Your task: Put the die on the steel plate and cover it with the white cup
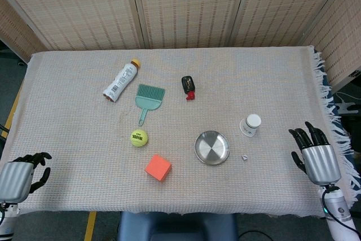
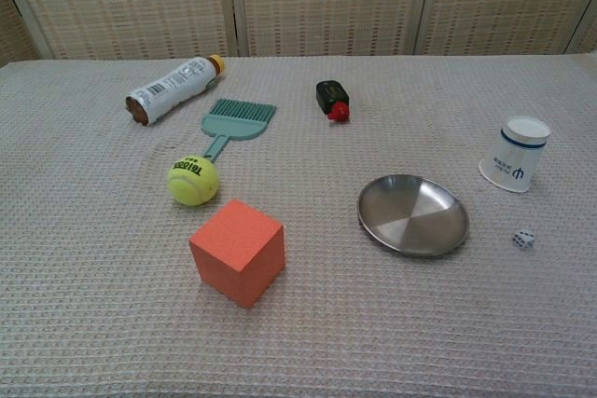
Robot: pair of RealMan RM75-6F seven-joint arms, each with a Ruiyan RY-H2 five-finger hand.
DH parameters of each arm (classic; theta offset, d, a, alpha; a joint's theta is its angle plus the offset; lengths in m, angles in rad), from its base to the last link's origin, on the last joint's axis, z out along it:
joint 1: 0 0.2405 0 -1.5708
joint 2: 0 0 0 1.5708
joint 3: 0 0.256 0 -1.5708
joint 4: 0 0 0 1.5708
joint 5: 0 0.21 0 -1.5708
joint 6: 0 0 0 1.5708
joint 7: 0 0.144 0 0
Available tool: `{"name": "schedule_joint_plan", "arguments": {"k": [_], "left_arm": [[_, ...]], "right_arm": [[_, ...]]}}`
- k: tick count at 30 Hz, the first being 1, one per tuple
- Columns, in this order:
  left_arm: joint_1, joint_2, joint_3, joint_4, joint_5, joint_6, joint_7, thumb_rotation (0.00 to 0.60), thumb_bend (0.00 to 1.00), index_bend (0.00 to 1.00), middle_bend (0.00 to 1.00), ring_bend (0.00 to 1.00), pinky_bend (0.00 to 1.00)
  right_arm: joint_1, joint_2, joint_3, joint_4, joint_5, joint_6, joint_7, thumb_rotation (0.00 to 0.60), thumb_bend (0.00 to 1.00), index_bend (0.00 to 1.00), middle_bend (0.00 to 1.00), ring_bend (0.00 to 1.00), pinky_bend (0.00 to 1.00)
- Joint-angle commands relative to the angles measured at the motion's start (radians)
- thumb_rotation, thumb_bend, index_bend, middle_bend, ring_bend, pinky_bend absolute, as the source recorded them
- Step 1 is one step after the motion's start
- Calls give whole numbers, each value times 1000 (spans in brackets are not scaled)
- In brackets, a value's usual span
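Note:
A small white die [image 1: 245, 157] [image 2: 523, 240] lies on the cloth just right of the round steel plate [image 1: 212, 147] [image 2: 413, 214]. The white paper cup [image 1: 250, 124] [image 2: 516, 154] stands upside down behind the die, apart from it. My right hand [image 1: 315, 154] hovers above the table's right front edge, fingers spread and holding nothing, well right of the die. My left hand [image 1: 22, 174] hovers above the left front corner with fingers loosely curled and nothing in them. Neither hand shows in the chest view.
An orange cube [image 1: 158, 167] [image 2: 237, 251] and a tennis ball [image 1: 139, 137] [image 2: 193, 180] lie left of the plate. Farther back are a teal hand brush [image 1: 149, 98] [image 2: 234, 120], a lying white bottle [image 1: 121, 80] [image 2: 173, 89] and a small black-and-red object [image 1: 188, 87] [image 2: 333, 99].

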Motion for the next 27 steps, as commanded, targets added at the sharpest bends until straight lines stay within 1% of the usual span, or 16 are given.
{"name": "schedule_joint_plan", "arguments": {"k": [1,5,6,7,9,10,11,13,16,21,24,27], "left_arm": [[1,-1,2,-1,5,5,6,600,400,421,520,528,636],[2,5,4,-9,8,7,-15,600,400,421,520,528,636],[2,8,4,-11,7,7,-23,600,400,422,520,528,637],[3,11,2,-11,7,9,-27,600,400,422,520,528,637],[4,11,1,-8,10,15,-25,600,399,422,520,528,638],[5,11,2,-7,12,16,-25,600,399,422,520,528,638],[5,12,5,-6,13,15,-26,600,399,422,520,529,638],[7,18,10,-9,14,11,-31,600,400,421,520,529,638],[10,24,10,-17,16,17,-37,600,400,421,520,528,640],[10,21,9,-19,15,16,-33,600,399,421,521,529,640],[9,24,8,-23,1,4,-38,600,399,421,521,528,641],[8,25,7,-25,-4,-1,-38,600,399,421,520,528,642]], "right_arm": [[-12,13,1,-17,-21,9,17,600,223,222,246,87,218],[-15,13,-9,-15,-59,6,66,600,223,253,245,87,218],[-14,13,-12,-12,-69,3,80,600,223,269,255,88,218],[-10,11,-17,-3,-88,2,97,600,223,290,291,107,235],[-4,0,-21,28,-125,13,114,600,223,340,419,224,339],[-1,-8,-23,53,-145,21,120,600,223,384,516,346,450],[6,-18,-28,89,-175,26,123,600,223,424,591,449,542],[26,-35,-40,161,-237,37,136,600,223,490,707,590,664],[43,-72,-53,247,-286,51,202,600,230,563,824,706,757],[69,-98,-64,324,-260,-43,283,600,244,579,899,779,815],[93,-123,-56,367,-226,-116,345,600,246,557,927,807,840],[121,-118,-54,359,-195,-202,374,600,247,507,931,812,844]]}}
